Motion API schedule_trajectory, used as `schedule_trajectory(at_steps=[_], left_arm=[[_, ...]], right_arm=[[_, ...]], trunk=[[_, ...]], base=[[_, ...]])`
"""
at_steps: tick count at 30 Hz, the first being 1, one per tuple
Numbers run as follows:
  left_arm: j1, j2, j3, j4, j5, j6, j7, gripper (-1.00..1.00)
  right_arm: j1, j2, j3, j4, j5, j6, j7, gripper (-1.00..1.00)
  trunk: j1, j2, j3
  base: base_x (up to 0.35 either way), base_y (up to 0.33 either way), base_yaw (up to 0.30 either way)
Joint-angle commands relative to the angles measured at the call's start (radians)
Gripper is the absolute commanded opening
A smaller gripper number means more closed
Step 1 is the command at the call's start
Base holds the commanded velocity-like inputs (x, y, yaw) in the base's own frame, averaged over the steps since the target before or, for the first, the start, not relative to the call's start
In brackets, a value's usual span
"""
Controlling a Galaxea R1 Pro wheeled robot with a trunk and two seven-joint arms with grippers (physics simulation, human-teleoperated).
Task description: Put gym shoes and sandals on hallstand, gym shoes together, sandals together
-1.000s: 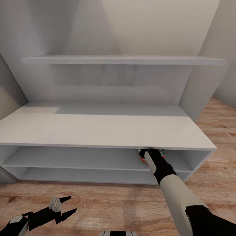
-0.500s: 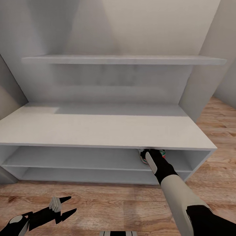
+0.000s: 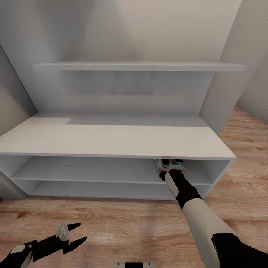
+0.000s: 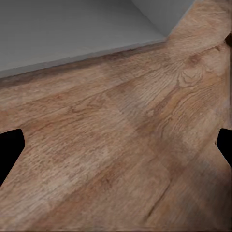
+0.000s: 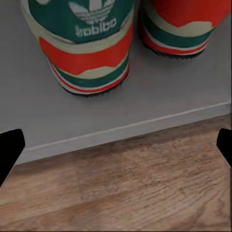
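Note:
Two gym shoes stand side by side on the upper open level of the light-grey hallstand, near its right end. In the right wrist view their heels face me: one green and red heel and, beside it, a red one. My right gripper is open just in front of the shelf edge, holding nothing. My left gripper hangs open low over the wood floor. The sandals are out of view.
A long grey wall shelf runs above the bench top. The lower shelf level lies under the shoes' level. Wood-plank floor stretches in front and to the right of the rack. Grey walls close in on both sides.
The whole picture has shifted, so the camera has moved a little back. More of the gym shoes now shows beyond my right gripper. The left arm looks the same.

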Motion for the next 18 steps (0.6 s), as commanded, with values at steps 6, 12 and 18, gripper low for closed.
schedule_trajectory(at_steps=[6, 12, 18], left_arm=[[-0.001, -0.001, 0.008, 0.0, -0.009, -0.005, -0.004, 1.0], [-0.001, -0.001, 0.008, 0.0, -0.009, -0.005, -0.004, 1.0], [-0.001, -0.001, 0.008, 0.0, -0.009, -0.005, -0.004, 1.0]], right_arm=[[0.0, 0.001, 0.0, -0.001, -0.009, 0.002, -0.007, 1.0], [0.0, 0.0, 0.0, -0.001, -0.009, 0.003, -0.007, 1.0], [0.0, 0.0, 0.001, -0.001, -0.009, 0.002, -0.007, 1.0]], trunk=[[-0.001, 0.0, -0.001], [-0.001, 0.0, -0.001], [-0.001, 0.0, -0.001]], base=[[-0.336, 0.0, 0.0], [-0.335, -0.013, 0.0], [-0.297, -0.103, 0.0]])
